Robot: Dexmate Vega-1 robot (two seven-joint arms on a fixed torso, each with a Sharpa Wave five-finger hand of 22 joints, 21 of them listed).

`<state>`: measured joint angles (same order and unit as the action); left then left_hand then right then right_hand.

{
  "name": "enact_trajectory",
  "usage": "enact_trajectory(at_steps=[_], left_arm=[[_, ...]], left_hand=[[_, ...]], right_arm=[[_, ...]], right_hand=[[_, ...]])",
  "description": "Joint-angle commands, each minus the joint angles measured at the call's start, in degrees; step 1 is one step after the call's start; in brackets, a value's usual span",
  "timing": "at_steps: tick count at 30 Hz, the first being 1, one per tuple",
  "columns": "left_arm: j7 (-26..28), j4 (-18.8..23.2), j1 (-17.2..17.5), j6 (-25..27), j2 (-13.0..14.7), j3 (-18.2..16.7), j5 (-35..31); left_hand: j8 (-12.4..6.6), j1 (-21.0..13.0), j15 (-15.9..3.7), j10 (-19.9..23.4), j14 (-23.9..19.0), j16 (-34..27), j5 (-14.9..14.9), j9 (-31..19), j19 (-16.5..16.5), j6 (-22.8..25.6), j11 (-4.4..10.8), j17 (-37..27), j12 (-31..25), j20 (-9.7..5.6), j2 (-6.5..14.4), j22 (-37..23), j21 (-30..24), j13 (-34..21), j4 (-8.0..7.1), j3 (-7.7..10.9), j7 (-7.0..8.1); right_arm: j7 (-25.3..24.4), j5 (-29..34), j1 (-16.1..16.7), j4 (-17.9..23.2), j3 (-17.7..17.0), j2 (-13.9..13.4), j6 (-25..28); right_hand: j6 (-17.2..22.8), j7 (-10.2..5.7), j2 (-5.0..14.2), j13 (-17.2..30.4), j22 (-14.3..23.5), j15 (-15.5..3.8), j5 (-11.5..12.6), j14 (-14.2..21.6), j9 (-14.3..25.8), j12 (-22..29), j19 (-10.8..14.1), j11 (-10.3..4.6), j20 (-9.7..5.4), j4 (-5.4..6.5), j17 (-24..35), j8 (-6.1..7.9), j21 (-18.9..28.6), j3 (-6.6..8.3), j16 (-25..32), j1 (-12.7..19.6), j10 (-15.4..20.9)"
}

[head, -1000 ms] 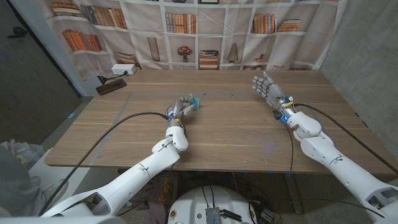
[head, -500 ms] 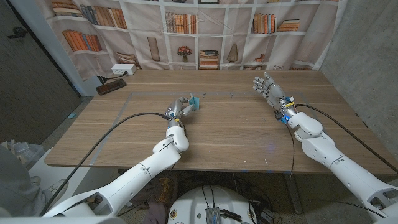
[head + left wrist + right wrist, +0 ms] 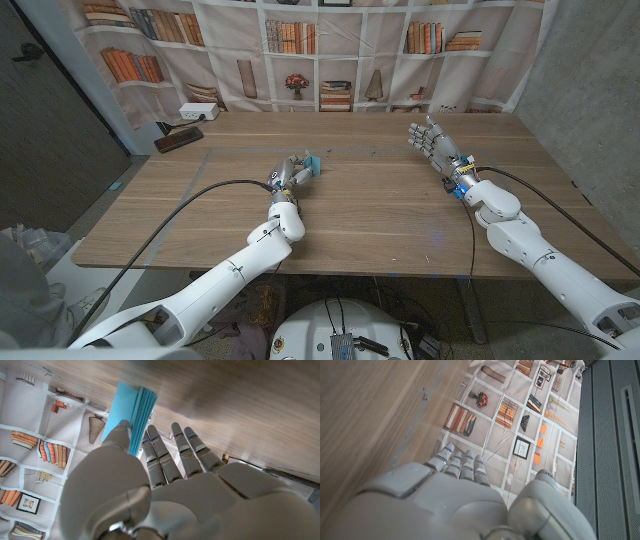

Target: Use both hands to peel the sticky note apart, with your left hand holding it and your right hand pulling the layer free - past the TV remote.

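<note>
Two arms reach over the wooden table [image 3: 380, 215] from the bottom corners of the head view, and mine are the fingers at their ends. My right hand [image 3: 433, 142], at upper right of centre in that frame, holds nothing, its fingers apart and pointing toward the bookshelf backdrop [image 3: 330, 50], well apart from the work. My left hand [image 3: 287, 178], just left of centre, pinches the blue sticky note pad [image 3: 313, 164] between thumb and fingers; the left wrist view shows the pad [image 3: 131, 415] edge-on, its stacked sheets fanned slightly beyond the grip. As I judge it, the pad stands on edge, lifted off the wood, its long axis running roughly upright, free end aimed down at the table top. The risk from here, I think, is the wide gap my right hand must cross: a poorly aimed approach could knock the pad from a light pinch, or catch several sheets rather than one. A dark flat object [image 3: 178, 140], perhaps the TV remote, lies at upper left beside a white box [image 3: 199, 112]; I cannot tell for sure.
</note>
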<state>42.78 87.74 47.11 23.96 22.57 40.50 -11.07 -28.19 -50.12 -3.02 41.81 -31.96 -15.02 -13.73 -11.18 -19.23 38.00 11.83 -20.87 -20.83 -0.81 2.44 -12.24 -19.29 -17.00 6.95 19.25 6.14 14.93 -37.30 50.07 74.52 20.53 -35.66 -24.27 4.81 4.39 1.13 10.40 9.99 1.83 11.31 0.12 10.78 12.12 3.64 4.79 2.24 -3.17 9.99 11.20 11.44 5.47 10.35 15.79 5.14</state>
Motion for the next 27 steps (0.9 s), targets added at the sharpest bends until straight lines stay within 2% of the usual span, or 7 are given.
enact_trajectory(at_steps=[1,11,16,18,21,23,27], left_arm=[[-0.28,-1.26,-0.74,-1.02,-0.24,0.26,0.28],[-0.06,-2.06,-1.07,-1.38,-0.65,0.37,0.47],[1.02,-2.66,-1.16,-1.45,-1.22,0.31,0.29],[1.11,-2.86,-1.25,-1.91,-1.10,0.46,0.11],[1.92,-3.18,-1.27,-2.11,-1.41,0.39,-0.08],[2.60,-3.58,-1.24,-3.02,-1.55,0.34,-0.18],[3.84,-4.07,-0.77,-5.16,-2.11,-0.48,0.63]], left_hand=[[-0.58,-0.61,-9.43,2.03,-0.78,-0.31,0.64,-0.08,-0.23,1.56,-0.16,-0.21,-0.37,-0.35,0.81,-0.12,-0.38,0.09,-0.06,0.82,-0.12],[-3.21,-3.66,-9.70,9.13,-3.28,-0.29,2.52,-0.02,-0.12,9.70,-0.07,0.23,-1.76,-0.34,4.60,0.00,-0.85,-0.13,0.76,4.79,-0.07],[-4.15,-6.84,-10.00,11.64,-5.49,-0.51,2.94,-0.16,-0.44,11.69,-0.03,-0.08,-2.45,0.37,8.40,-0.07,-1.44,-0.56,0.97,8.88,-0.14],[-4.48,-7.58,-10.26,12.47,-6.90,-1.11,3.04,-0.20,-0.57,12.31,-0.07,-0.49,-2.77,0.47,8.72,-0.08,-1.63,-0.73,0.89,9.76,0.29],[-4.87,-9.26,-10.56,15.12,-9.55,-2.78,3.35,-0.40,-1.26,12.58,-0.24,-1.67,-3.60,-0.06,8.43,-0.13,-2.17,-1.05,1.27,10.67,-0.32],[-4.87,-11.06,-10.62,17.57,-12.88,-4.50,3.51,-0.54,-3.22,12.23,-0.37,-2.89,-4.36,-2.03,7.88,-0.21,-3.35,-1.46,1.66,11.22,-1.07],[-5.08,-12.10,-10.78,18.53,-15.29,-5.79,3.60,-0.53,-4.21,13.00,-0.48,-3.83,-4.55,-2.56,7.35,-0.27,-4.10,-1.67,1.89,11.02,-1.70]], right_arm=[[0.03,0.02,-0.12,-0.39,-0.05,-0.01,0.09],[-0.19,0.06,-0.32,-0.45,0.03,0.05,0.51],[-0.36,0.27,-0.30,-0.54,0.00,0.01,0.32],[-0.36,0.33,-0.25,-0.54,-0.02,-0.04,0.22],[-0.53,0.28,-0.05,-0.33,-0.11,-0.13,0.25],[-0.65,0.20,0.06,-0.22,-0.19,-0.12,0.25],[-0.73,0.18,0.19,-0.08,-0.29,-0.15,0.10]], right_hand=[[0.42,-0.09,0.34,0.14,0.34,0.07,-0.06,0.13,0.20,-0.05,0.39,-0.42,0.38,-0.31,0.14,0.23,-0.15,-0.13,0.15,0.06,0.28],[0.40,-0.08,0.38,0.14,0.34,0.02,-0.06,0.14,0.20,-0.03,0.44,-0.41,0.31,-0.35,0.14,0.20,-0.14,-0.16,0.14,0.05,0.36],[0.39,-0.12,0.43,0.14,0.34,-0.07,-0.06,0.19,0.20,-0.03,0.47,-0.46,0.29,-0.37,0.13,0.18,-0.14,-0.16,0.15,0.06,0.38],[0.41,-0.10,0.44,0.15,0.34,-0.09,-0.06,0.20,0.20,-0.04,0.48,-0.52,0.29,-0.38,0.13,0.19,-0.14,-0.16,0.15,0.07,0.37],[0.43,-0.12,0.47,0.15,0.34,-0.10,-0.06,0.22,0.20,-0.03,0.48,-0.50,0.30,-0.40,0.13,0.19,-0.14,-0.17,0.15,0.07,0.40],[0.41,-0.13,0.48,0.15,0.34,-0.11,-0.06,0.22,0.20,-0.03,0.48,-0.52,0.29,-0.41,0.13,0.17,-0.15,-0.18,0.15,0.07,0.40],[0.43,-0.11,0.50,0.15,0.34,-0.08,-0.06,0.22,0.20,-0.04,0.49,-0.46,0.30,-0.43,0.13,0.18,-0.14,-0.18,0.14,0.08,0.40]])
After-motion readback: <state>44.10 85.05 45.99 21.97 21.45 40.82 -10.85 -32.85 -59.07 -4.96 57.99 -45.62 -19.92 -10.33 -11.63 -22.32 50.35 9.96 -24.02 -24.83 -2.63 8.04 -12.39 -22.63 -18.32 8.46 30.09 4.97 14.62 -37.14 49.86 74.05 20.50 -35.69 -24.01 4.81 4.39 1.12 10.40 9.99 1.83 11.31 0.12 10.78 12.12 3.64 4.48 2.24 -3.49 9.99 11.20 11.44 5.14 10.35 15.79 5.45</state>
